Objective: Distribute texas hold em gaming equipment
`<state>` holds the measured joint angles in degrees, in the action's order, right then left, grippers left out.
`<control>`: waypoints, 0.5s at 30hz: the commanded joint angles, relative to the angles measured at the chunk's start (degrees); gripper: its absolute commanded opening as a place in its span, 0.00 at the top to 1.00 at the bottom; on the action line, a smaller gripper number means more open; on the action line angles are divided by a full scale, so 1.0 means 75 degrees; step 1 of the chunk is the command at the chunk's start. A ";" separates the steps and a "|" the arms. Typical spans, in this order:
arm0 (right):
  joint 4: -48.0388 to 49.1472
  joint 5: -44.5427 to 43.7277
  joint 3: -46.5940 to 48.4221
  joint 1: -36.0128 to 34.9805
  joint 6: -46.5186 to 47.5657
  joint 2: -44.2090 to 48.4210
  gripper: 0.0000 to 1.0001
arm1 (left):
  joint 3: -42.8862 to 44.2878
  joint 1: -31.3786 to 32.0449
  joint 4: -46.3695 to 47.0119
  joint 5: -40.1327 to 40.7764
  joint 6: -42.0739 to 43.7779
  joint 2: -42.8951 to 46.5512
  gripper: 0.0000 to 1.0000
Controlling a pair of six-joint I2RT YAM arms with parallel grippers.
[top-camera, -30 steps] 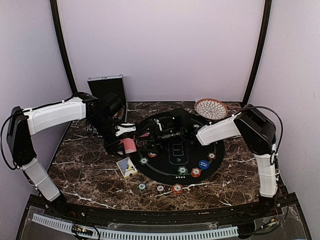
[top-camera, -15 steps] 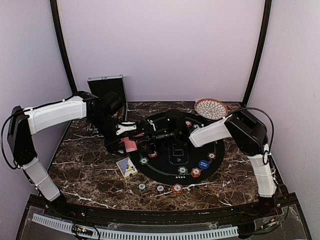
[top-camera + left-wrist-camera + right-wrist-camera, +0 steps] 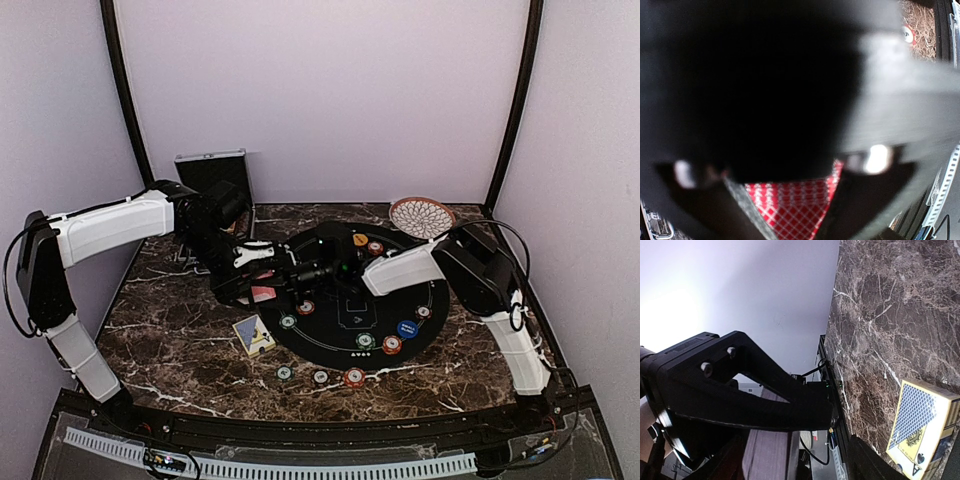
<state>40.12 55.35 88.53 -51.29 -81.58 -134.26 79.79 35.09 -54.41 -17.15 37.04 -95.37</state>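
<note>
Left pincer [image 3: 256, 281] clamps red-backed playing cards [image 3: 790, 207]; right pincer [image 3: 298, 275] beside them, opening can't tell. Cards likely thin, slick, bendy: pinch top card's free edge, lightly.

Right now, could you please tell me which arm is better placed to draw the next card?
Right: the right gripper sits beside the red-backed cards, which the left gripper seems to be holding.
</note>
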 commanded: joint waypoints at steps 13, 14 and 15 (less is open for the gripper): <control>-0.2372 -0.0712 -0.0236 0.0312 0.1635 0.0593 0.35 | 0.0283 -0.0009 -0.0257 -0.0214 0.0037 0.0098 0.97; -0.2304 -0.0704 -0.0326 0.0335 0.1616 0.0655 0.36 | 0.0283 -0.0005 -0.0251 -0.0218 0.0032 0.0099 0.97; -0.2235 -0.0695 -0.0392 0.0352 0.1587 0.0723 0.36 | 0.0283 -0.0004 -0.0249 -0.0212 0.0031 0.0097 0.97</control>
<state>25.21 52.34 88.64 -50.19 -70.63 -131.17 79.79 35.09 -54.96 -16.99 37.04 -95.79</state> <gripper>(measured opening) 0.648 0.681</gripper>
